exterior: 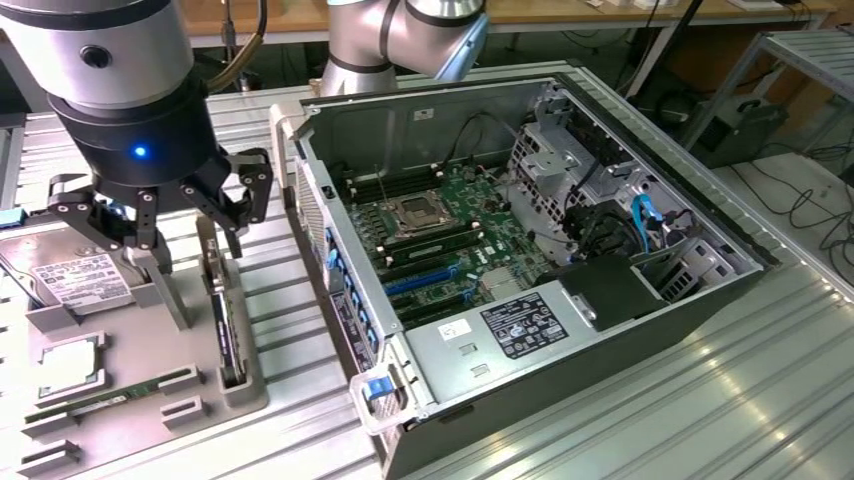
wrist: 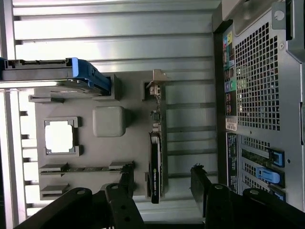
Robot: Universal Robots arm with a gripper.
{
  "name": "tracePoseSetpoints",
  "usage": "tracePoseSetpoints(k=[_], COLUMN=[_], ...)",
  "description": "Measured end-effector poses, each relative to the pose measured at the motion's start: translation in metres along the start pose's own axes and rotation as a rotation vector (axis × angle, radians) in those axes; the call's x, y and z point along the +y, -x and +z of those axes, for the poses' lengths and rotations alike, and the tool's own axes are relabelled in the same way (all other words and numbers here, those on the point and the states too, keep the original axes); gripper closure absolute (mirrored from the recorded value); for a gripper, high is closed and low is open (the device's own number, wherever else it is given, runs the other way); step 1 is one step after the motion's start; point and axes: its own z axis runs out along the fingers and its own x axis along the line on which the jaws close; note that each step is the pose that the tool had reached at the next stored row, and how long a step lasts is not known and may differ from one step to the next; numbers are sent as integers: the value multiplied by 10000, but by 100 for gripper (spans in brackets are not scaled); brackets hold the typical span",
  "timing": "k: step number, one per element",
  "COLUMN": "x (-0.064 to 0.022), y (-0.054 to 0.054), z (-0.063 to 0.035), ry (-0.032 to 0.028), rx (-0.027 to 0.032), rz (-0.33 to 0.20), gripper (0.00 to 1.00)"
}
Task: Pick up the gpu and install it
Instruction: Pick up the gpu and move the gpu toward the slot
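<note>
In the exterior view, your gripper (exterior: 187, 240) is hanging over the grey parts tray (exterior: 134, 410) at the view's left. Its fingers are spreading wide and gripping nothing. The gpu (exterior: 224, 320) is standing on its long edge in a slot of that tray, just under the fingers, along the tray side nearest the open computer case (exterior: 601, 400). A hard drive (exterior: 67, 275), a processor (exterior: 67, 362) and a memory stick (exterior: 107, 395) are sitting in the same tray, farther from the case.

In the wrist view, you are looking down along the gripper (wrist: 161, 168). The gpu (wrist: 155, 164) is lying between the two open fingers (wrist: 127, 174), with a gap showing on each side. Its pale bracket (wrist: 155, 90) is pointing away from the fingers. The case's perforated rear panel (wrist: 259, 81) is running alongside the tray.
</note>
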Motion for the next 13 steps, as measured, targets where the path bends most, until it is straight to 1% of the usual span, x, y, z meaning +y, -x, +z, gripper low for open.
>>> tracePoseSetpoints(k=[13], x=[-39], y=[-2], z=[97], ry=[1], rx=[3], rz=[-65], gripper=[40])
